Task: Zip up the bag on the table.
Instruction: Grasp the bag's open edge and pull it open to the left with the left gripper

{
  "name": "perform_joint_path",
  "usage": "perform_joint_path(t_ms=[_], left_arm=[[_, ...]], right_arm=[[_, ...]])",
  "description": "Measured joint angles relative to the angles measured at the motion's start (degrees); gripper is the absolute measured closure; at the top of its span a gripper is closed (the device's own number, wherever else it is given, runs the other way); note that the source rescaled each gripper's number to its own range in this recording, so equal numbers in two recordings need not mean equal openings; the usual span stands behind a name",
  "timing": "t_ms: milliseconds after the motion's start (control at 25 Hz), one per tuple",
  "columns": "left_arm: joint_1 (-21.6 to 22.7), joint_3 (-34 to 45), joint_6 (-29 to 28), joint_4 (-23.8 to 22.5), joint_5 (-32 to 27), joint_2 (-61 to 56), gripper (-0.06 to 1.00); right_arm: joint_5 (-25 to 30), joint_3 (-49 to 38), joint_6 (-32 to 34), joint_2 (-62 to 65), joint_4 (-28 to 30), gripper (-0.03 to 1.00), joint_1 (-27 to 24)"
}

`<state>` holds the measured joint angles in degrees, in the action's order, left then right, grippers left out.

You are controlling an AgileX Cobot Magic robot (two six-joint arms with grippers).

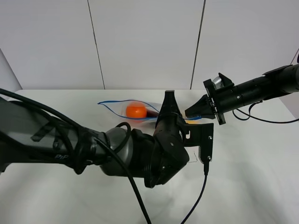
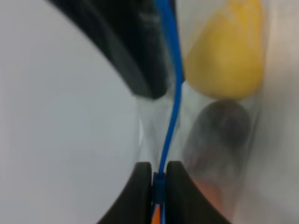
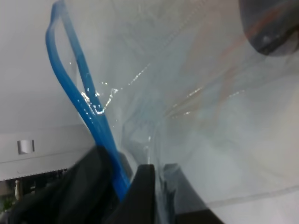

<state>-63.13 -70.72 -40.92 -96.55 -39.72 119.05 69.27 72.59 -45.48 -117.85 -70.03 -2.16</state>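
The left end effector (image 2: 159, 176) and the right end effector (image 3: 158, 171) each pinch the bag (image 1: 119, 108) on the bench (image 1: 252, 177).

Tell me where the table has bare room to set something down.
Bare table lies front right, between the left arm and the table's right edge, and at the far left corner, left of the bag. The middle is crowded: left tool and right tool both pinch the bag there.
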Motion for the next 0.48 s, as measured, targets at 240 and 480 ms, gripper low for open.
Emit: perform_joint_path(t_ms=[240,480], left_arm=[[2.31,3.17,1.25,-0.13,-1.40,-0.91,0.94],[4.22,4.00,1.25,-0.26,-2.46,-1.41,0.94]], right_arm=[[-0.02,0.00,0.00,0.00,0.68,0.97,-1.15],[0.00,0.00,0.00,0.06,1.63,0.97,-2.00]])
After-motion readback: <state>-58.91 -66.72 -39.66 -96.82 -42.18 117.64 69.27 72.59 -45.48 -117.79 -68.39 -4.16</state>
